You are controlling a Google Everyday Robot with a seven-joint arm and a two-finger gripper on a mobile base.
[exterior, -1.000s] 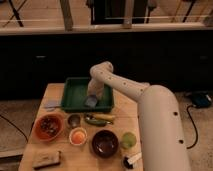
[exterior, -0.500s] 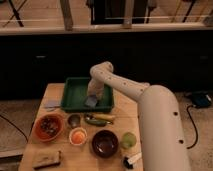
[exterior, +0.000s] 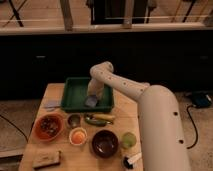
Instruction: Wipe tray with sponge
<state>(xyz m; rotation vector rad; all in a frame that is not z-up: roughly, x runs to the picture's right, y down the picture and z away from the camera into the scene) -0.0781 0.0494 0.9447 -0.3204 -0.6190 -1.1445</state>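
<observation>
The dark-green tray (exterior: 75,96) sits at the back of the wooden table. The white arm reaches over it from the right. My gripper (exterior: 93,98) points down into the tray's right front part. A small grey-blue sponge (exterior: 91,102) lies on the tray floor right under the gripper. I cannot tell whether the gripper is touching or holding it.
In front of the tray stand an orange bowl of food (exterior: 48,126), a small cup (exterior: 74,119), a small white bowl with an orange thing (exterior: 78,136), a dark bowl (exterior: 104,143), a green cup (exterior: 129,140) and a green-yellow item (exterior: 97,119). A bluish cloth (exterior: 51,104) lies left of the tray. A brown block (exterior: 46,159) lies at front left.
</observation>
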